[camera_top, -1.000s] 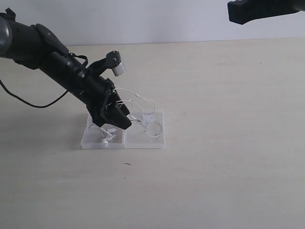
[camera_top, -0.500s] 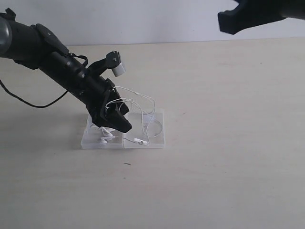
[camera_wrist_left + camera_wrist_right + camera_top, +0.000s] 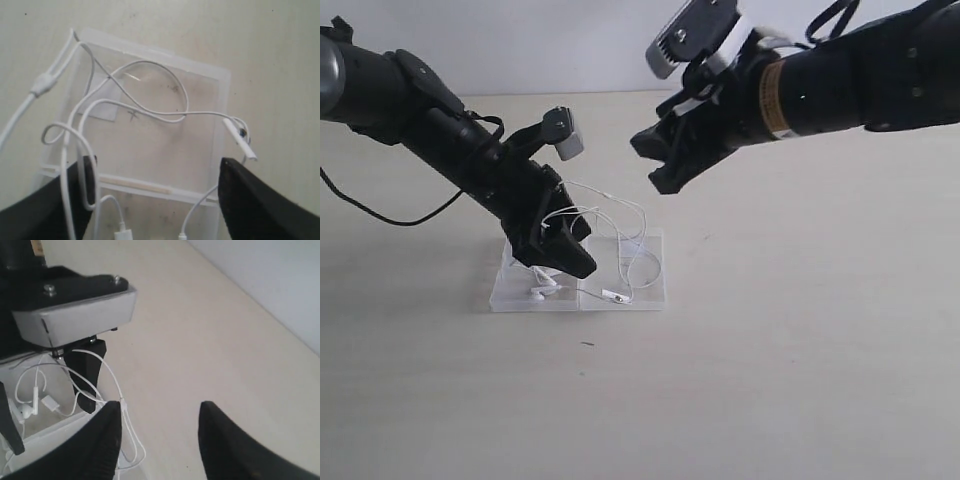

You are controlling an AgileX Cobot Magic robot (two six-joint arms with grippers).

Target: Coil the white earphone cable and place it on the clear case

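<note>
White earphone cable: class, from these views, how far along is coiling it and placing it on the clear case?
Done: the white earphone cable lies in loose loops mostly over the clear case. In hand: the open left gripper sits low over it with a strand apparently draped round one finger; the open right gripper hovers above. Left: free that strand and gather the loops onto the case.

Bright, even light, soft shadows on the table (image 3: 770, 350) (pale ones); wrist views blur close up.
</note>
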